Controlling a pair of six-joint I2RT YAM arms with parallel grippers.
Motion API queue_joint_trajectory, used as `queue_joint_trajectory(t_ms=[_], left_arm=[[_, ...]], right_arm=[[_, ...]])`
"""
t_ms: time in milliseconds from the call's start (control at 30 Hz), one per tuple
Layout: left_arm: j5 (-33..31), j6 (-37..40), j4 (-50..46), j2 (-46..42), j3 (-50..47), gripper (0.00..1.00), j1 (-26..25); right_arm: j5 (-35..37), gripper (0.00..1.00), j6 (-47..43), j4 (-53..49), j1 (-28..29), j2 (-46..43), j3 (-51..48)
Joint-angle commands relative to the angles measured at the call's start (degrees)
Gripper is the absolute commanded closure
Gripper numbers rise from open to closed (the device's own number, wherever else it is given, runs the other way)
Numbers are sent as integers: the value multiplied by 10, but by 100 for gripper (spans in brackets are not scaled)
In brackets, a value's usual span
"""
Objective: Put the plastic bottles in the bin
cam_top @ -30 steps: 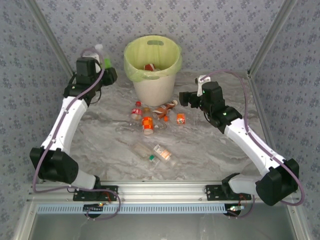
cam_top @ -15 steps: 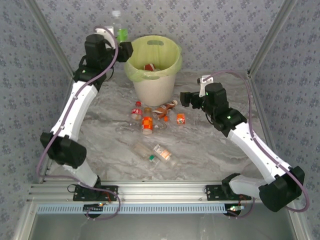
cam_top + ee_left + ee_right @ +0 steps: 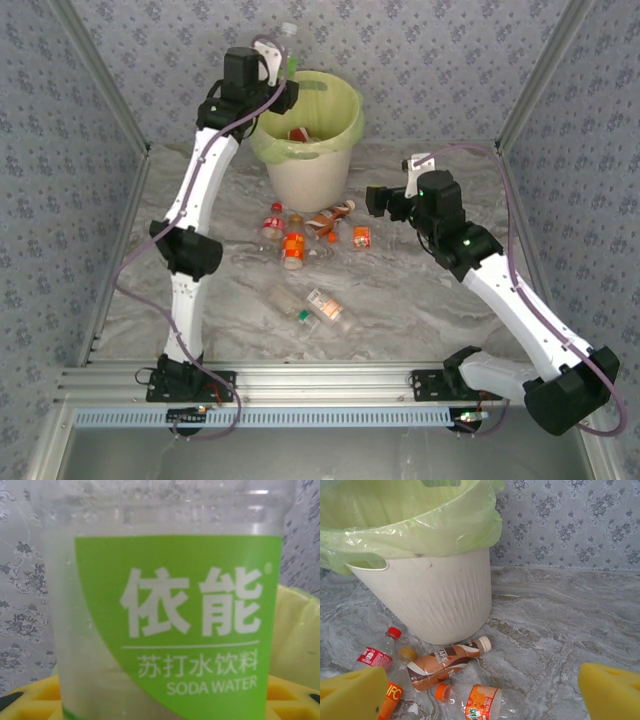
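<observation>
My left gripper [image 3: 278, 88] is raised at the left rim of the bin [image 3: 308, 175] and is shut on a clear plastic bottle with a green label [image 3: 289, 52]. That bottle [image 3: 175, 630] stands upright between the yellow pads [image 3: 30, 705]. A red-labelled bottle [image 3: 298, 134] lies inside the bag-lined bin. My right gripper [image 3: 376, 200] hangs open to the right of the bin, above the table. In front of it lie a brown bottle [image 3: 445, 662], an orange-labelled bottle [image 3: 480, 702] and a red-capped bottle [image 3: 376, 655].
More bottles lie in a cluster [image 3: 295, 245] before the bin, and two clear ones [image 3: 312, 306] lie nearer the arms. Patterned walls close in the marble table [image 3: 430, 300] at the back and sides.
My left arm has swung up and rightward with the green-labelled bottle, from left of the bin to its left rim. The right arm has barely shifted.
</observation>
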Motion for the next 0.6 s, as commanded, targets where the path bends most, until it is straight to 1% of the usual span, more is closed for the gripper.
queue_joint_trajectory(t_ms=[0, 67, 100, 167, 200, 267, 300, 467, 567], left_arm=[[-29, 59, -76, 26, 43, 47, -4], [-42, 63, -57, 25, 17, 45, -4], [-44, 66, -53, 27, 10, 41, -4], [-56, 66, -49, 31, 4, 26, -5], [-59, 63, -44, 29, -4, 21, -5], [-54, 61, -32, 16, -26, 13, -5], [-45, 59, -28, 8, -35, 11, -4], [7, 30, -35, -29, -42, 6, -4], [55, 5, -41, -53, -43, 2, -4]], right_arm=[[17, 0, 6, -14, 3, -10, -4], [17, 0, 8, -13, 4, -8, -4], [17, 0, 8, -12, 3, -7, -3], [17, 0, 8, -12, 4, -5, -3], [18, 0, 8, -12, 4, -4, -1], [19, 0, 7, -14, 3, 0, -1], [19, 0, 7, -15, 3, 3, 0], [18, 0, 7, -16, 3, 19, 0], [15, 0, 6, -13, 3, 31, 2]])
